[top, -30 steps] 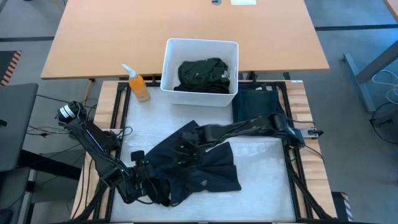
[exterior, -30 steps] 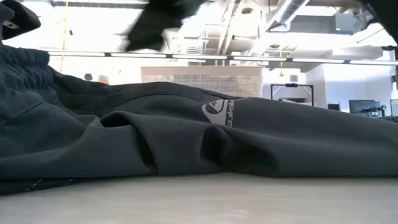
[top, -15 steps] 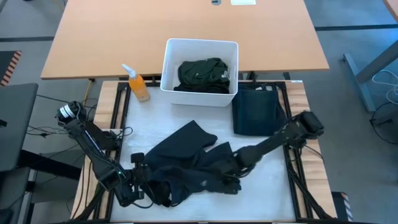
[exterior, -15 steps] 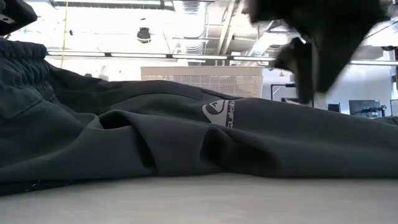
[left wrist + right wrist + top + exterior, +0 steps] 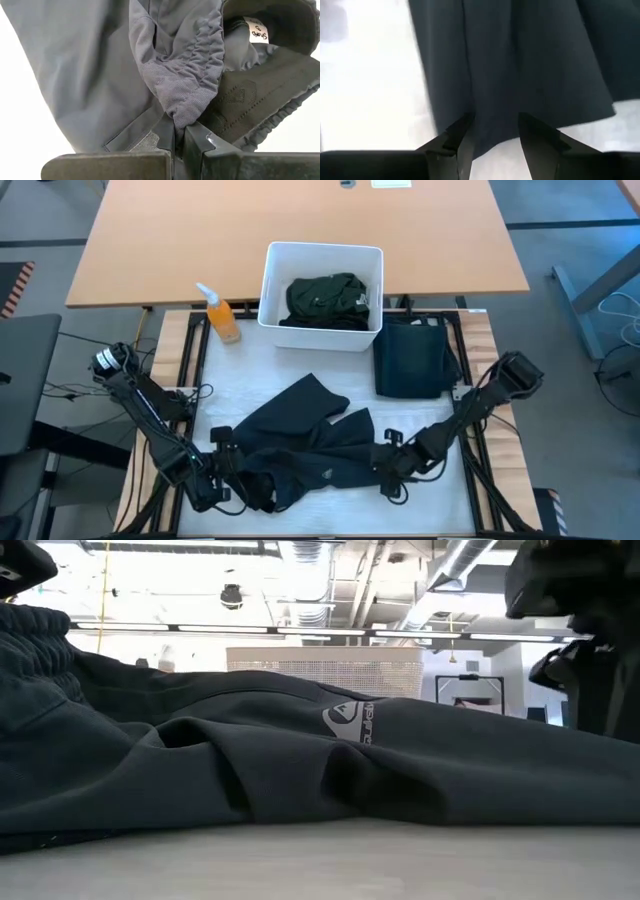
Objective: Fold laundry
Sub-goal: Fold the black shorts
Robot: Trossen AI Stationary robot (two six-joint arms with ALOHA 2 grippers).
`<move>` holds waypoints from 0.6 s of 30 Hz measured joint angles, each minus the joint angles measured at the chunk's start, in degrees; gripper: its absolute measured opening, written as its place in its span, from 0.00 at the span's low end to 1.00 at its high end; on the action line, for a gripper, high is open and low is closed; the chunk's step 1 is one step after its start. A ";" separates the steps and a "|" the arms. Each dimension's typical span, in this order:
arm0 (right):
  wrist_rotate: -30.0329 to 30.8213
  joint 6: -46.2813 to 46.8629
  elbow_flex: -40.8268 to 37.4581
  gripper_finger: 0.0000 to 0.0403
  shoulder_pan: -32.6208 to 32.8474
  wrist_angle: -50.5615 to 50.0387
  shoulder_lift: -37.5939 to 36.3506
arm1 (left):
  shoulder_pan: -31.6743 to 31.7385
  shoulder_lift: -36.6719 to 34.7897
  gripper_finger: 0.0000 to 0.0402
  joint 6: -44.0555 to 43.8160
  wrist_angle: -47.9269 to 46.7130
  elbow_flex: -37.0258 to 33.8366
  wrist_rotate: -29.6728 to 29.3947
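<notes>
Dark navy trousers (image 5: pixel 305 442) lie crumpled on the white table top, their logo (image 5: pixel 350 722) facing the low camera. My left gripper (image 5: pixel 228 480) is at the near left, shut on their elastic waistband (image 5: pixel 182 85). My right gripper (image 5: pixel 495 136) stands open, pointing steeply down over the trousers' right-hand edge (image 5: pixel 378 465); whether it touches the cloth I cannot tell. A folded navy garment (image 5: pixel 410 358) lies flat at the far right. A dark green garment (image 5: pixel 325 300) sits in the white bin (image 5: pixel 272 280). My left gripper pinches a bunched fold of the gathered waistband (image 5: pixel 176 119) between its two fingers (image 5: pixel 200 142). The fingers come slanting down from the table's near left. The rest of the trousers lies slack on the table beyond them.
An orange spray bottle (image 5: pixel 222 315) stands at the far left beside the bin. A wooden desk (image 5: pixel 300 220) lies beyond the table. Bare white table top (image 5: pixel 430 500) shows at the near right and along the left side.
My right gripper has swung from above the middle of the trousers toward the table's near right, sinking and rolling its wrist, and now hangs over their right-hand edge. The trousers and my left gripper have kept still.
</notes>
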 joint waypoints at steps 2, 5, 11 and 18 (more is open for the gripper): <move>1.25 -1.39 0.00 0.43 0.48 0.21 1.93 | 0.02 0.00 0.00 -1.07 0.02 -0.02 0.10; 1.60 -2.88 0.14 0.43 0.52 1.72 5.64 | 0.02 0.00 0.00 -2.12 0.04 0.00 0.64; -1.68 -3.33 0.40 0.18 0.38 0.62 7.29 | 0.02 0.00 0.00 -2.09 1.31 0.02 2.00; -0.56 -4.90 0.17 0.05 -0.56 -6.59 -2.11 | 0.02 -0.71 0.00 3.19 6.20 0.35 -0.16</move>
